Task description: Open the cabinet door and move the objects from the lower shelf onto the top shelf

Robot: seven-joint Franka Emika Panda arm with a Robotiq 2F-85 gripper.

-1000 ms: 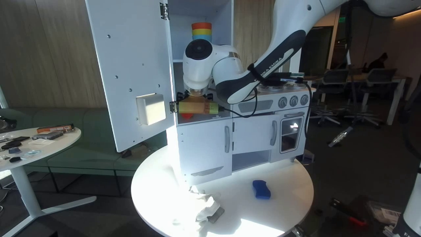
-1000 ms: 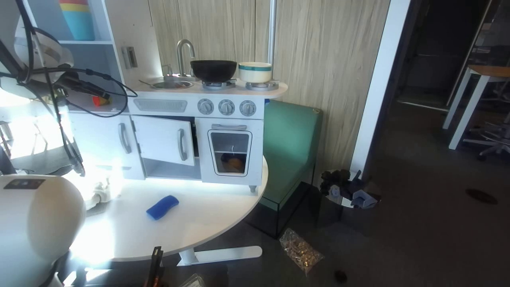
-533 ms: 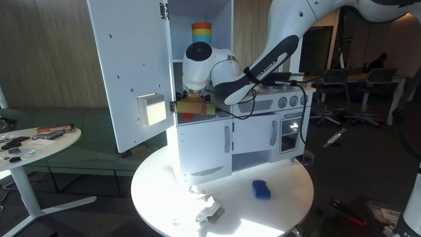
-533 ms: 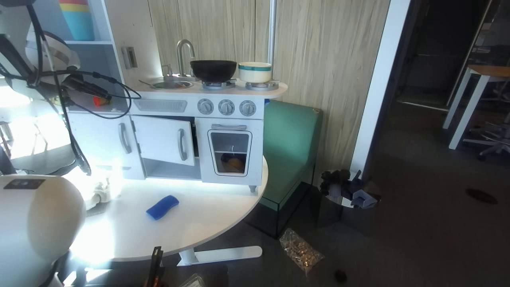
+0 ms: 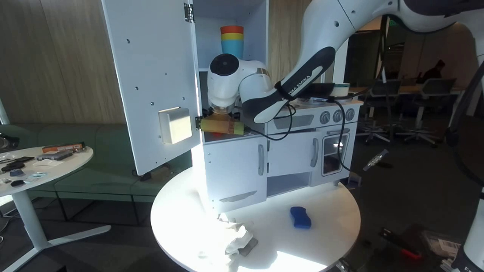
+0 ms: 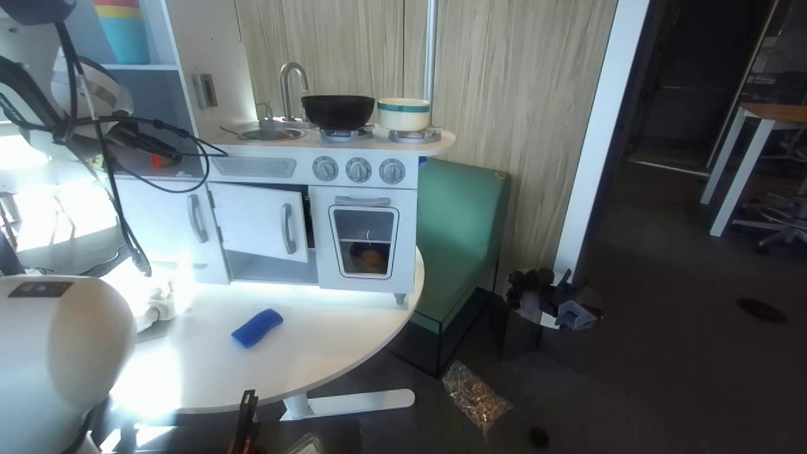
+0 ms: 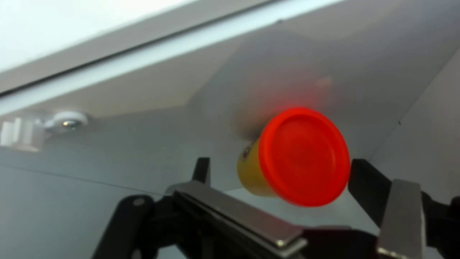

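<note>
The tall cabinet's door stands wide open in an exterior view. A small yellow can with a red lid is on the lower shelf. It also shows in both exterior views, as a red patch mostly hidden behind the hand and as a small red shape. A stack of red, yellow and blue cups stands on the upper shelf. My gripper is open inside the lower compartment, its fingers either side of the can. The right finger appears close to the lid; contact cannot be told.
The side wall and shelf edge frame the compartment. A black cable hangs from the arm. A black pan and a white pot stand on the stove. A blue sponge and crumpled white cloth lie on the round table.
The arm and hand have moved slightly down and to the left in an exterior view, uncovering more of the cups and covering more of the red lid. The door has shifted slightly to the right; the cups have not visibly moved.
</note>
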